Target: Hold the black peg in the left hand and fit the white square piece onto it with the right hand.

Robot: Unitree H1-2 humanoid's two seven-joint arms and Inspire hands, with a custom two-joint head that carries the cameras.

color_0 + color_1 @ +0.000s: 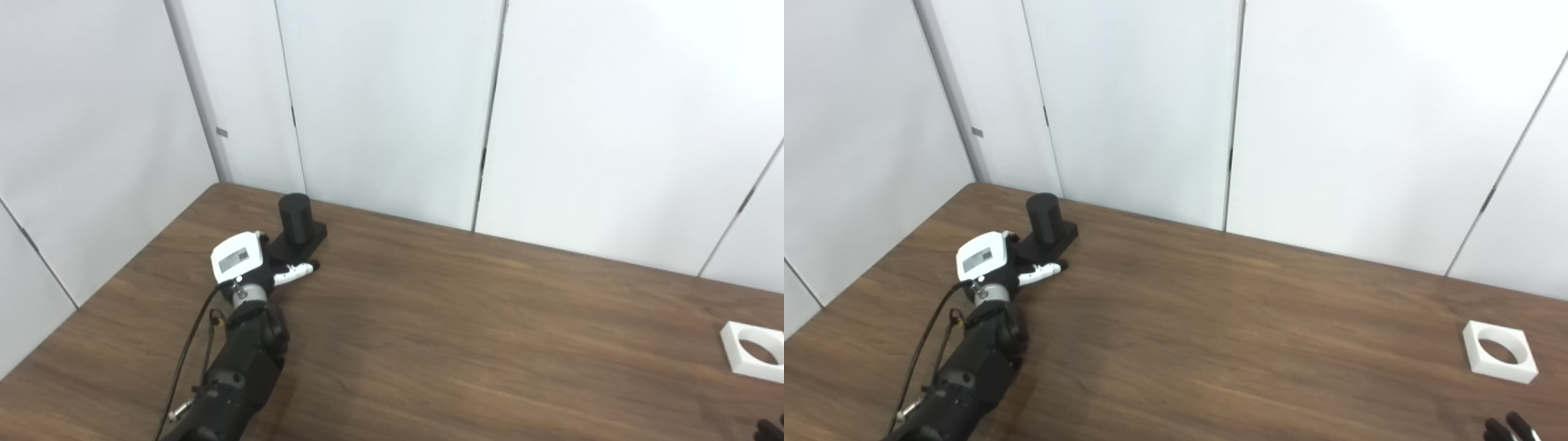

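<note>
The black peg, a short upright cylinder on a flat square base, stands on the table near the far left corner. My left hand rests just in front of that base, its white back facing me and hiding the fingers. Its thumb points right along the base's front edge and grips nothing. The white square piece, with a round hole through it, lies flat near the table's right edge. Only the dark fingertips of my right hand show at the bottom right corner, a little nearer me than the white piece.
The brown wooden table is bounded by white wall panels at the back and left. A black cable runs along my left forearm.
</note>
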